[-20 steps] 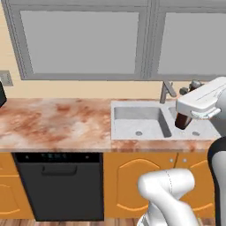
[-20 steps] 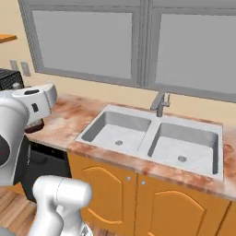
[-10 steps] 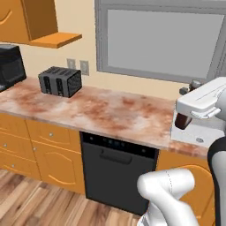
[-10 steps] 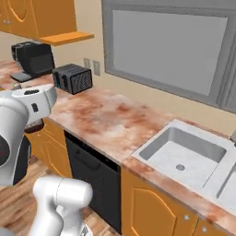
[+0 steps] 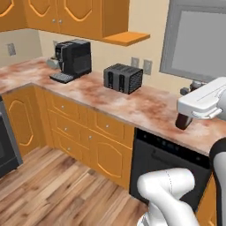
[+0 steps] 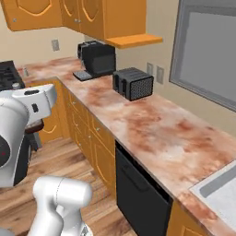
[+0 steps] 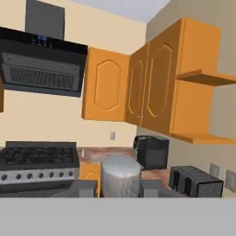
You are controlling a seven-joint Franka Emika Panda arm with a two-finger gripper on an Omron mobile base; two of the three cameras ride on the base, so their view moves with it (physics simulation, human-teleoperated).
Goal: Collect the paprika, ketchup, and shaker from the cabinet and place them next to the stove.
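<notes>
Paprika [image 7: 120,171] is seen in the hand view between the two dark tips of the pincer [image 7: 120,189], upright, with its rounded pale top showing. The pincer is closed on the paprika, clamped across the body from both sides. It is carried in the air, not set on anything.

The stove [image 7: 39,159] is seen ahead to the left in the hand view, well apart from the paprika, under a black hood [image 7: 41,64]. Table [image 5: 145,106] runs along the wall with a toaster [image 5: 122,78] and a coffee machine [image 5: 73,59] on it. Orange wall cabinets [image 7: 147,87] are seen above with doors shut.

Handling, as judged:
- Paprika is judged small and light; little clamp force is needed.
- Body is taken as stiff, metal-like; it is not expected to dent or break under the grip.
- Surface looks smooth and round, so slip or twist between the tips is the main risk, more so while the base is driven.
- Best hold is judged to be across the straight mid-body, tips opposite each other. The domed top is to be avoided, as the tips would slide off it.
- It is best kept upright so nothing is shaken out, and so the flat base can be set down square on the table beside the stove.
- It may tip easily if released tilted, being narrow.
</notes>
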